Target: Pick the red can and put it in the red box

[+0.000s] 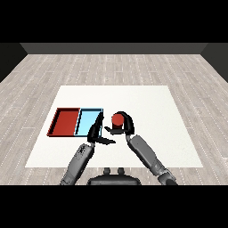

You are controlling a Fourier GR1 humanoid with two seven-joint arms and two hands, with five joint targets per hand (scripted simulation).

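The one red can (pixel 117 120) is held upright above the white table (pixel 151 107) just right of the frame's centre, with the right hand (pixel 126 124) curled round it, just right of the light blue tray (pixel 89 121). To reach the single red tray (pixel 65 121) at centre left it must cross the blue one and pass the left hand (pixel 96 132), whose fingers hang straight and hold nothing beside the blue tray's near right corner. The likely troubles are a knock between the hands or an early release into the wrong tray; I count one can, two trays, two hands.
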